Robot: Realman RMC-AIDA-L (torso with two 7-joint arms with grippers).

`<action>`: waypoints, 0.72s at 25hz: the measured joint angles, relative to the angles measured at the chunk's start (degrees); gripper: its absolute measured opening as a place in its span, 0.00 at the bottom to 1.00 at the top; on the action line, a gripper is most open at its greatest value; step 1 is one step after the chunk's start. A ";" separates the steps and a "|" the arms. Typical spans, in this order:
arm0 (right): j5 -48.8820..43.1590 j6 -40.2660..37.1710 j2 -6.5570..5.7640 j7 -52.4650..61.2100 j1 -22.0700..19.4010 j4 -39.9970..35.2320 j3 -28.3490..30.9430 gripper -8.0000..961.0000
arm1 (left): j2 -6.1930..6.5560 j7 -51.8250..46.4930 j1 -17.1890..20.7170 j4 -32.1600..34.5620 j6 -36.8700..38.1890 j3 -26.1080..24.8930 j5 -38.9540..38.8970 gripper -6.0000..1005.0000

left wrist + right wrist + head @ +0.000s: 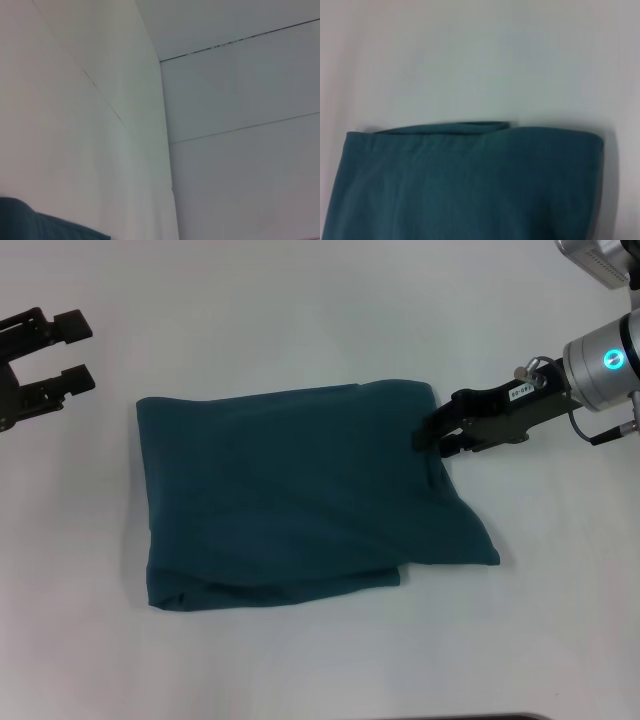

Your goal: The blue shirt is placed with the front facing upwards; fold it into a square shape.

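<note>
White table (300, 300), folded blue shirt (290, 490), right gripper (432, 435) at its edge

Looks like a lab or robot test bench, not a home: plain, flat white surface (300, 300) w/ nothing on it but one folded dark teal-blue cotton shirt (290, 500). Left wrist view shows bare white wall panels (235, 100) w/ thin dark seams, no furniture or decor visible.
</note>
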 joint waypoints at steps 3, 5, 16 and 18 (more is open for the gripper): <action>0.00 -0.24 0.00 0.20 -0.11 0.04 -0.27 0.50 | 0.00 0.00 0.00 0.00 0.00 0.00 0.00 0.80; 0.00 -0.41 -0.01 0.29 -0.18 0.21 -0.34 0.50 | 0.00 0.00 0.00 0.00 -0.02 0.00 0.00 0.80; -0.04 0.29 0.26 0.24 -0.16 0.79 -0.11 0.49 | -0.01 0.58 -0.20 1.26 -0.42 0.00 0.00 0.80; -0.04 0.41 0.38 -0.06 -0.16 0.79 -0.10 0.48 | 0.00 0.60 -0.19 1.26 -0.43 0.00 0.00 0.80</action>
